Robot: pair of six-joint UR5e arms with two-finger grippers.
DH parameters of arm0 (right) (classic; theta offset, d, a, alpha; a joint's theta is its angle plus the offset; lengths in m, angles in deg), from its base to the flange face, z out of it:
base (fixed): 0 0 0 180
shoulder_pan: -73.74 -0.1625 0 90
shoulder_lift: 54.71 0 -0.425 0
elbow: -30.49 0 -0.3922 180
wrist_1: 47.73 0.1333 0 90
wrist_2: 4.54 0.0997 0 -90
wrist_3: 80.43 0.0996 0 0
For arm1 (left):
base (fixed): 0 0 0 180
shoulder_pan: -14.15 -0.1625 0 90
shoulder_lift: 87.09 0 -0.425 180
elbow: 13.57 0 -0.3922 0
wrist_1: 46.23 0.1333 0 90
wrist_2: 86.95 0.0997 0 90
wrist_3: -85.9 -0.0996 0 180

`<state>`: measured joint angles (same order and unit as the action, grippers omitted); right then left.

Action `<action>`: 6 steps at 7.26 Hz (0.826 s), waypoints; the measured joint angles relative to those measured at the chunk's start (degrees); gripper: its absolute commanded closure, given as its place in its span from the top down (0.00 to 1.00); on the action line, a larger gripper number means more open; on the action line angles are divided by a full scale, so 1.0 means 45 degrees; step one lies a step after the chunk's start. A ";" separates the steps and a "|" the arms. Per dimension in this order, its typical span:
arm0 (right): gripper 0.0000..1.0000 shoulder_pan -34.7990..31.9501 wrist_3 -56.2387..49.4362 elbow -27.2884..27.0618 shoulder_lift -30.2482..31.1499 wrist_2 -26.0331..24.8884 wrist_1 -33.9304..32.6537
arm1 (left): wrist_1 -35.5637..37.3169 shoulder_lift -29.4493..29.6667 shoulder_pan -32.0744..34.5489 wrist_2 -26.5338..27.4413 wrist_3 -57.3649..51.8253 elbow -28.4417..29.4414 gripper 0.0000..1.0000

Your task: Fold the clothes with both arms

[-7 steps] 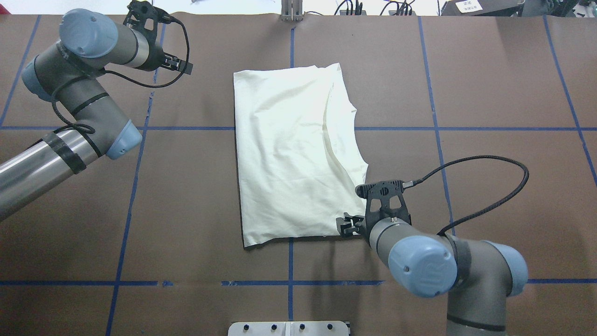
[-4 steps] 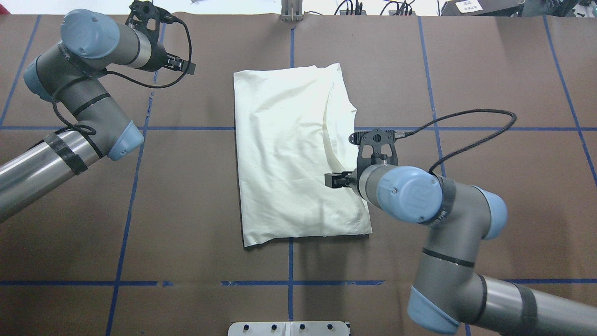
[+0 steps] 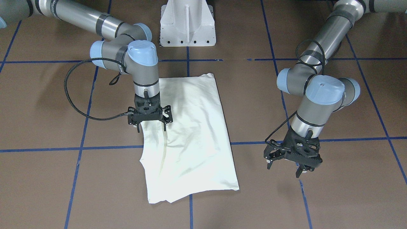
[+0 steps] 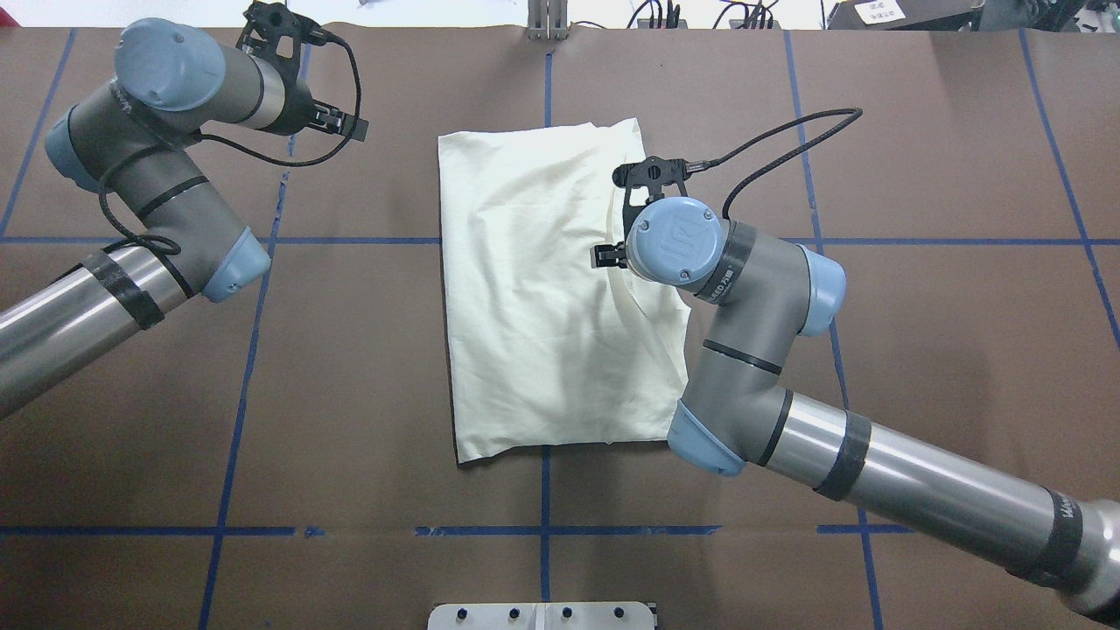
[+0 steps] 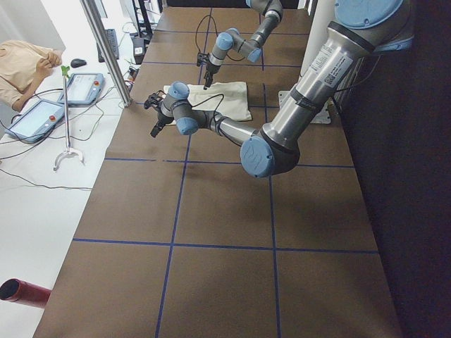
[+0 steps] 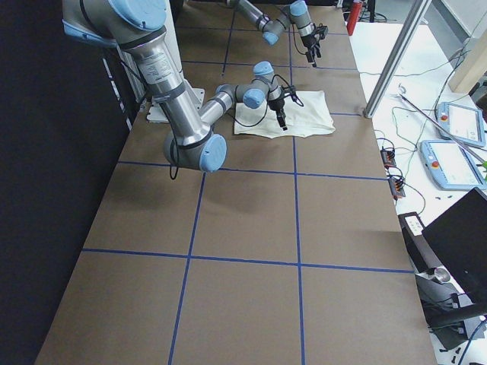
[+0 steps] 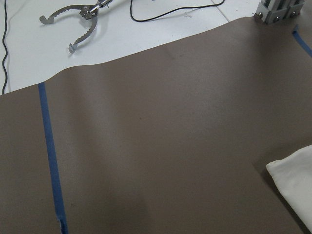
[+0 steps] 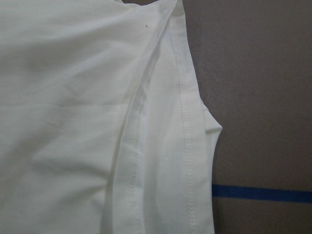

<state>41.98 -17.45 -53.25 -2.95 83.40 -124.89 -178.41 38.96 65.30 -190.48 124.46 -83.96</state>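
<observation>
Nothing reads clearly; dark lettering runs along the silver tube of the left arm (image 5: pixel 330 62) and of the right arm (image 6: pixel 157 65), too small to make out; the white label (image 4: pixel 878 10) past the bench (image 4: pixel 962 175) carries print, perhaps two lines, illegible.

Right arm (image 4: pixel 919 486) stretches over the middle of the table (image 4: pixel 367 367), wrist turned straight down, right gripper (image 3: pixel 152 128) aimed at the surface, fingers spread. Left arm (image 4: pixel 52 319) sits folded near the far left corner, left gripper (image 3: pixel 286 167) hanging clear, apparently parted too.
</observation>
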 measured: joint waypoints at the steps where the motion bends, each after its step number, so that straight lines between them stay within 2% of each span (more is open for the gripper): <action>1: 1.00 -0.0061 -0.0100 0.0219 -0.0203 0.0096 -0.0238 | 0.0004 -0.0007 -0.0010 0.0000 0.0000 0.0008 1.00; 3: 1.00 -0.0074 -0.0206 0.0331 -0.0443 0.0191 -0.0775 | 0.0005 -0.0058 -0.0030 0.0000 -0.0008 0.0014 1.00; 6: 1.00 -0.0269 -0.1863 0.0271 -0.0296 0.0196 -0.2371 | 0.0000 -0.0078 -0.0088 0.0000 0.0009 0.0016 1.00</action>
<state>40.77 -25.83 -52.03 -4.28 84.28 -135.56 -178.41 38.60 64.91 -190.48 124.50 -83.89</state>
